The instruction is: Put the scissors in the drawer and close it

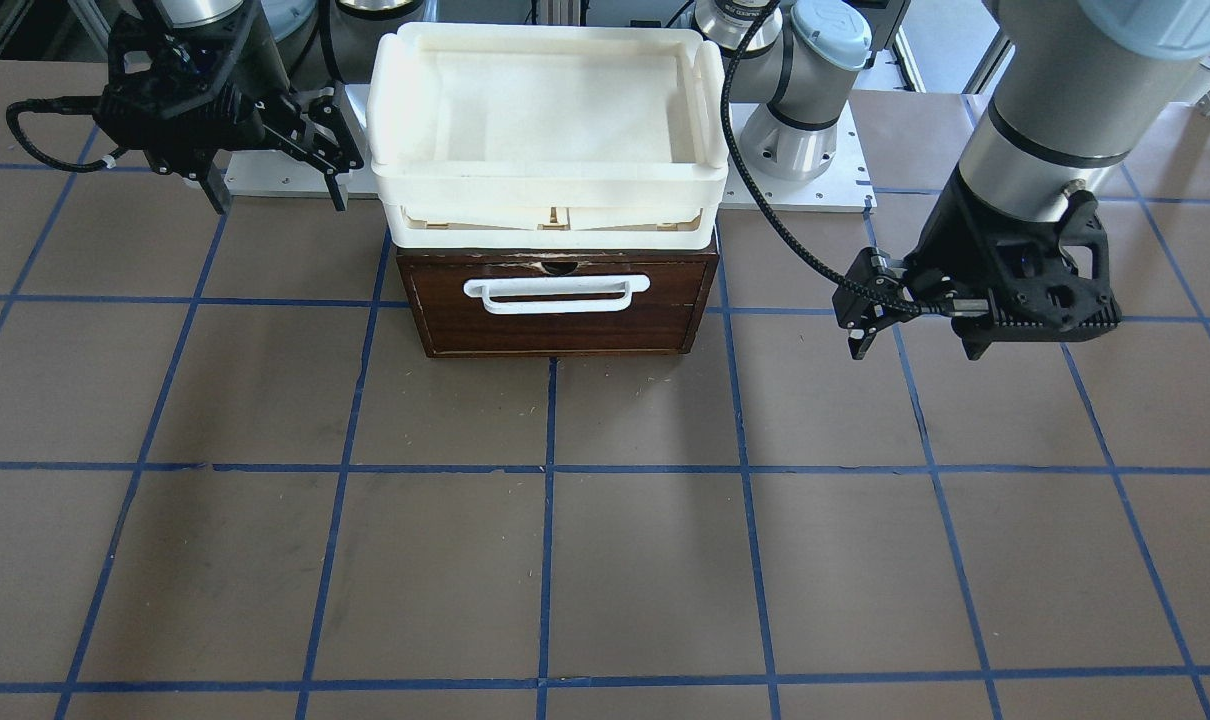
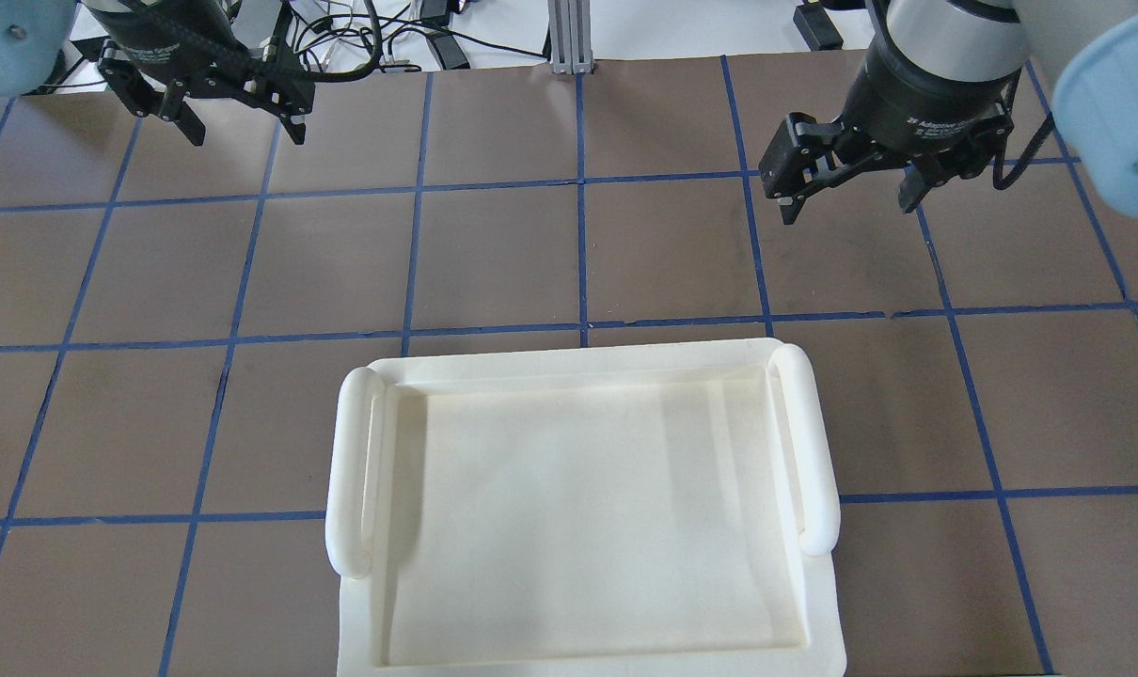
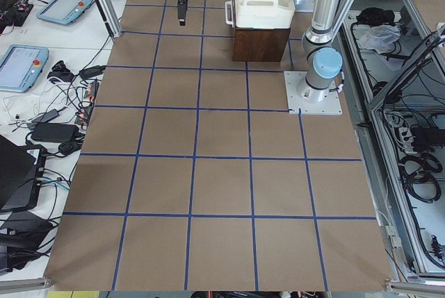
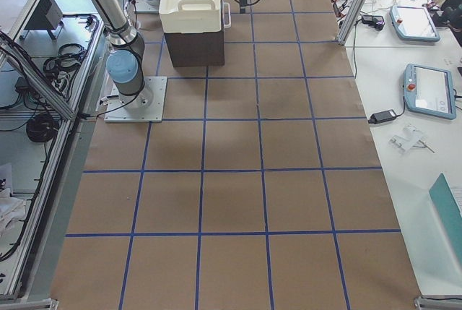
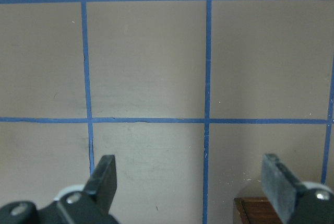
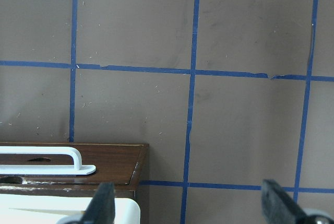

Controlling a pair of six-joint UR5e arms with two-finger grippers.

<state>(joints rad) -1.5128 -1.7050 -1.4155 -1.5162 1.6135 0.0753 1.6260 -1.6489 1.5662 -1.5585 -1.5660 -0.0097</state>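
Note:
The dark brown wooden drawer (image 1: 565,335) is shut, its front flush with its case, and its white bar handle (image 1: 557,293) faces the open table. The scissors show in no view. My left gripper (image 1: 915,345) is open and empty, hovering over the table beside the drawer; it also shows in the overhead view (image 2: 246,132). My right gripper (image 1: 277,195) is open and empty on the other side, next to the white trays; it also shows in the overhead view (image 2: 847,207). The right wrist view shows the drawer front (image 6: 104,161). The left wrist view shows one drawer corner (image 5: 261,211).
Stacked white plastic trays (image 1: 550,190) sit on top of the drawer case and hide it in the overhead view (image 2: 569,362). The brown table with its blue tape grid (image 1: 605,560) stretches in front of the drawer. The arm bases stand behind the case.

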